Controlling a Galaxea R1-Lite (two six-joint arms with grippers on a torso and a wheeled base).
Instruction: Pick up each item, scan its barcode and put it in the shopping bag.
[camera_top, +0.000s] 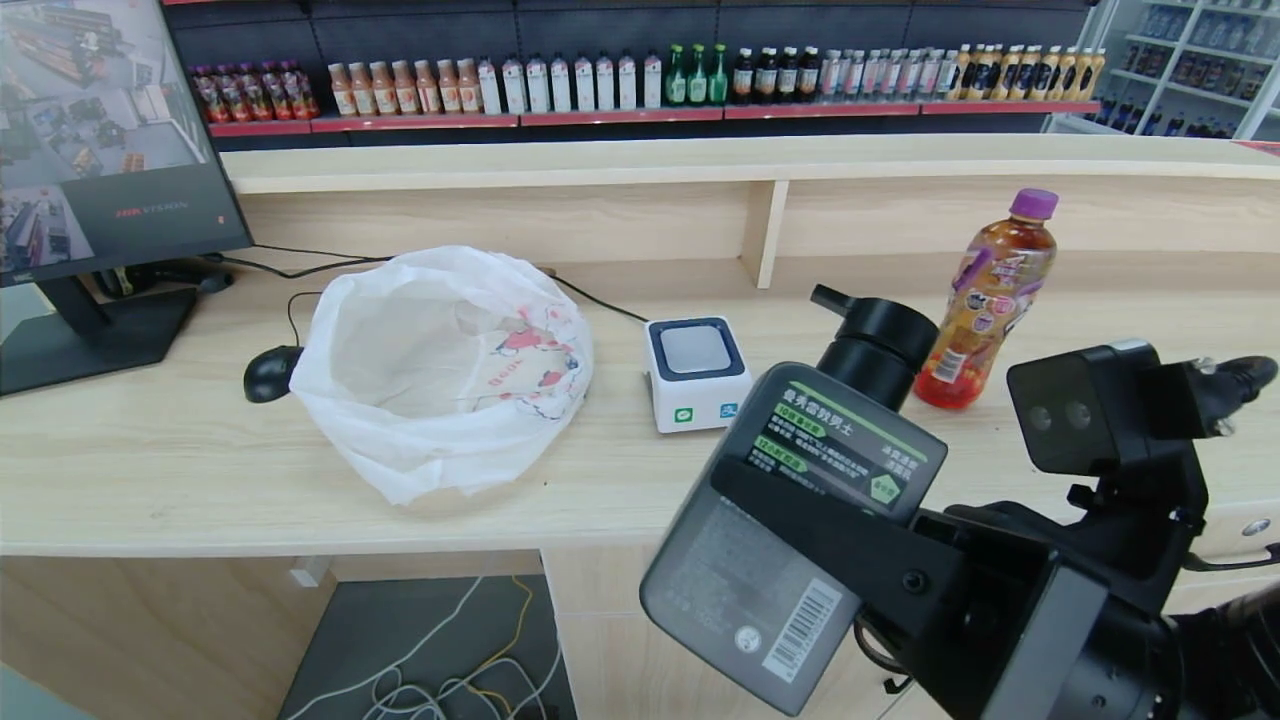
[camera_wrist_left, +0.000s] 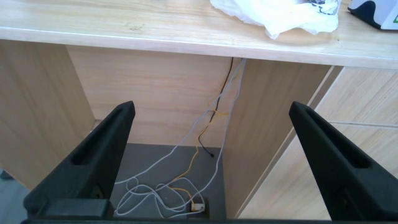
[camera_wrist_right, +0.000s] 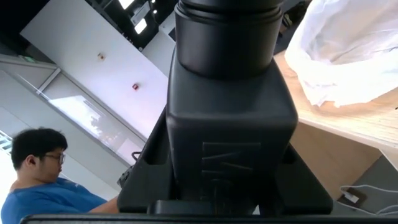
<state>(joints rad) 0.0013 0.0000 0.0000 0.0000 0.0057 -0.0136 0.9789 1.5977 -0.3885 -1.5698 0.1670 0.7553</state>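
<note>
As the pale wooden surface (camera_top: 150, 470) carries a white plastic shopping bag (camera_top: 440, 370), mouth open for loading, my right end effector (camera_top: 850, 540) clamps the dark grey pump bottle (camera_top: 730, 580) over its front edge, barcode exposed, I reckon, for the white cube scanner (camera_top: 695, 372). Left end effector (camera_wrist_left: 211, 109): apart.

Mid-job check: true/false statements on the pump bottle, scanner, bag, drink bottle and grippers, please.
The right gripper holds the grey pump bottle. True.
The pump bottle lies in the shopping bag. False: it is held outside the bag.
The scanner sits left of the bag. False: it sits to the bag's right.
The drink bottle stands upright on the counter. True.
The left gripper is shut on the drink bottle. False: it is open and empty, above the counter's top.
</note>
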